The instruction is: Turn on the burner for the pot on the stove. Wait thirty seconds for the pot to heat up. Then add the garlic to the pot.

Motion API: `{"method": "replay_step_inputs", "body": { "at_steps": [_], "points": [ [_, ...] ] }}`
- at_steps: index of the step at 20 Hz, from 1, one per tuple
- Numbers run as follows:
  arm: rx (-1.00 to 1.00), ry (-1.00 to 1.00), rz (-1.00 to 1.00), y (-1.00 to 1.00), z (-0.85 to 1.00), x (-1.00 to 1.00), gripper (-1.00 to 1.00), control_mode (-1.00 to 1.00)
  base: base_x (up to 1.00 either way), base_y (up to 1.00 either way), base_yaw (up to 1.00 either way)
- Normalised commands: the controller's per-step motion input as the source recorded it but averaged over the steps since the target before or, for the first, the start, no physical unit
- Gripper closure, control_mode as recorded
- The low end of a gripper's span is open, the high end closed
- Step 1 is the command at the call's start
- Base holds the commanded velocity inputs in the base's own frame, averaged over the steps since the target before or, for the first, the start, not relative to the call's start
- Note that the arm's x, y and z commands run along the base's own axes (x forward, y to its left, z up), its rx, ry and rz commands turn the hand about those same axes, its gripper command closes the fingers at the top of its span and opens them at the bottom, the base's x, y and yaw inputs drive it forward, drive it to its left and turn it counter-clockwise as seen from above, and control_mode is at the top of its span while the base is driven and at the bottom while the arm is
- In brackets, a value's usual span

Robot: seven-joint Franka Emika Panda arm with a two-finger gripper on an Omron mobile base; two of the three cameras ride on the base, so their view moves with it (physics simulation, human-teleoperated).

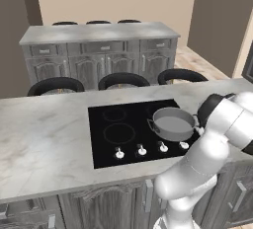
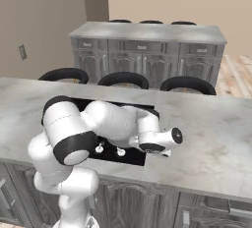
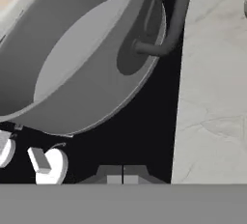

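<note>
Item: grey metal pot (image 1: 172, 123), two loop handles, standing on the right front ring of the black glass stove (image 1: 113, 134) set into a marble counter (image 1: 39, 139). Four white knobs (image 1: 142, 150) in a row along the stove's front edge. Gripper (image 3: 123, 174): fingertips pressed together, nothing between them, low over the stove's right edge beside the pot's handle (image 3: 166, 30), near the rightmost knob (image 3: 48, 165). Three black stools (image 1: 122, 80) behind the counter.
</note>
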Motion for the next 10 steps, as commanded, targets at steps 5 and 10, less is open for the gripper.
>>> {"method": "replay_step_inputs", "body": {
  "at_steps": [5,10],
  "points": [
    [0.0,-0.03,-0.23,-0.13,0.91,-0.77,1.0,-1.0,0.0,0.0,0.0],
    [-0.02,0.09,-0.27,-0.01,0.97,-0.4,1.0,-1.0,0.0,0.0,0.0]
  ]
}}
